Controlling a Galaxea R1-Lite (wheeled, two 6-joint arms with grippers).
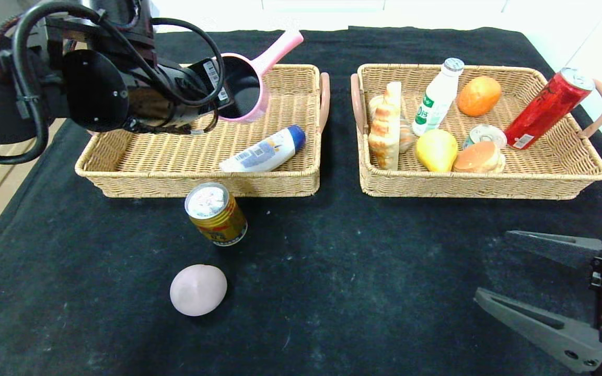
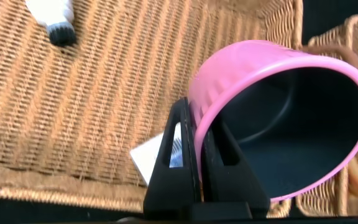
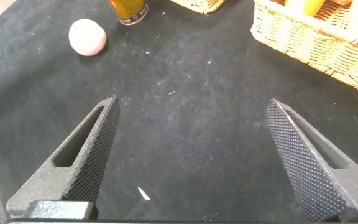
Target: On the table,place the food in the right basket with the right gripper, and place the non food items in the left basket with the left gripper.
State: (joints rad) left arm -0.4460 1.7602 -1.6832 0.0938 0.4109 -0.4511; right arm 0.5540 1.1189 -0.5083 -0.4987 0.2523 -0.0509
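Over the left basket point(image 1: 301, 180), the left gripper point(image 2: 199, 163) held a pink saucepan point(image 1: 246, 86) clear of the wicker, its fingers clamped on the pan's rim, one inside the dark bowl and one outside against the pink wall. That grip on the rim seemed chosen to carry the pan tilted, with its mouth turned partly toward the camera and its handle free of the arm. The pan's long axis ran from the bowl out along the handle, which pointed up and away toward the far edge of the table and slightly toward the right basket point(image 1: 484, 185). A white bottle with a blue cap point(image 1: 264, 151) already lay on its side in the left basket, cap toward the right. The right basket held a white drink bottle point(image 1: 437, 99), an orange fruit point(image 1: 479, 95), a red can point(image 1: 546, 109) leaning on the rim, a yellow pear point(image 1: 436, 150), a bun point(image 1: 478, 157) and a bread-like piece point(image 1: 386, 127). On the black cloth point(image 1: 363, 271) in front of the left basket stood a gold can point(image 1: 216, 214), upright, with a pale egg-shaped item point(image 1: 198, 290) nearer the robot. The right gripper point(image 3: 194, 155) hung low over bare cloth at the near right, fingers spread wide and empty, probably waiting its turn for the remaining food.
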